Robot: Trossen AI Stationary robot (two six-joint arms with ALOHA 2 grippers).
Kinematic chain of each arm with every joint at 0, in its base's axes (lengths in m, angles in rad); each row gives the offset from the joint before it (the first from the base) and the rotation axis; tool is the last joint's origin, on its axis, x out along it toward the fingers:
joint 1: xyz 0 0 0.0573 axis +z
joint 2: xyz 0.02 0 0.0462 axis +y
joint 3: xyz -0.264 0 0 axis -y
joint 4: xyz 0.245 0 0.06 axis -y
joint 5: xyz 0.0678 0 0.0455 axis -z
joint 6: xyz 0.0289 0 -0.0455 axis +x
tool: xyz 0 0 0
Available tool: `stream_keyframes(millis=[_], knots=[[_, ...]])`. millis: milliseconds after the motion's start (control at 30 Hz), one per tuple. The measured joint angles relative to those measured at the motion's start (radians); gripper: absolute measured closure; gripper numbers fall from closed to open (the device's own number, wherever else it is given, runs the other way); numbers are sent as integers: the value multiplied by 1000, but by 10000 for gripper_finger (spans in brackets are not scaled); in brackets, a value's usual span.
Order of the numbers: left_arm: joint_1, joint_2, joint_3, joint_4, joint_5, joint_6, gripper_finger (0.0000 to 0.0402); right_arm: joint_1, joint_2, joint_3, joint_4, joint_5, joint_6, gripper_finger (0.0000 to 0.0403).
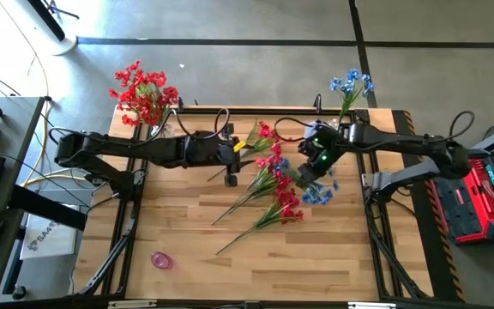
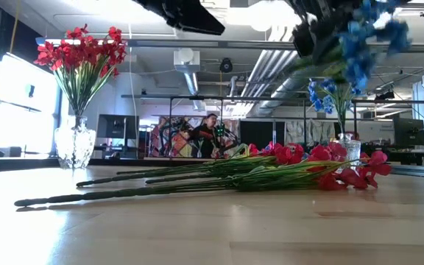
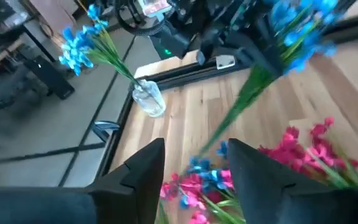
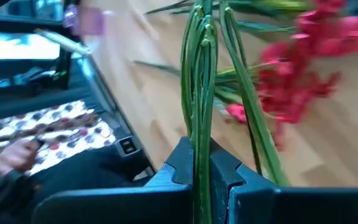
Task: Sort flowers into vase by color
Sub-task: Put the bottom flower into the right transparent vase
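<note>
Right wrist view: right pincer (image 4: 201,163) tight around blue flower stems (image 4: 199,93).

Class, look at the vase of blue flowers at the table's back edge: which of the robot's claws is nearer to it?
Right. The right claw, shut on a blue spray, is just in front of the blue-flower vase. The left claw, open, sits farther away, toward the red-flower vase.

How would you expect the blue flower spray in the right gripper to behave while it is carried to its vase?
The blue spray is probably light but top-heavy: slim stems, bloom cluster at the end. Pinched by the right gripper on the stems, it looks likely to sway. The stems seem thin and smooth, so they may slip or bend somewhat.
</note>
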Motion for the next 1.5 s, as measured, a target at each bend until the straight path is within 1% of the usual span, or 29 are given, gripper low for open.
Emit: stream_keyframes(millis=[167, 233, 367, 500, 567, 667, 833, 867, 933, 1067, 1133, 1233, 1400, 1500], knots=[[-12, 57, 28, -48, 26, 55, 208, 46, 74, 80, 17, -39, 0, 403], [-24, 83, 45, -82, 20, 82, 203, 58, 99, 110, 30, -46, 0, 403], [-44, 131, 94, -185, -7, 132, 203, 68, 132, 151, 44, -58, -1, 403], [-49, 144, 112, -230, -38, 144, 214, 67, 136, 160, 54, -81, 0, 403], [-49, 144, 112, -238, -58, 124, 230, 67, 136, 160, 54, -87, 2, 403], [-47, 143, 112, -238, -75, 95, 272, 67, 136, 160, 54, -98, 0, 403], [-40, 140, 112, -256, -55, 41, 375, 67, 136, 160, 67, -91, -51, 400], [-37, 140, 112, -273, -40, 33, 387, 67, 136, 160, 75, -79, -60, 396], [-29, 140, 112, -300, -15, 8, 390, 67, 135, 160, 86, -50, -73, 386], [-22, 140, 112, -342, -7, -40, 396, 53, 123, 160, 138, -29, -110, 350], [-18, 140, 112, -347, 8, -76, 398, 45, 100, 160, 183, 9, -109, 331], [-9, 140, 112, -339, 45, -118, 399, 25, 52, 160, 238, 106, -115, 307], [17, 140, 112, -306, 115, -217, 400, -8, -61, 160, 310, 339, -187, 276], [38, 140, 112, -269, 158, -280, 401, -15, -129, 160, 356, 447, -232, 265]])
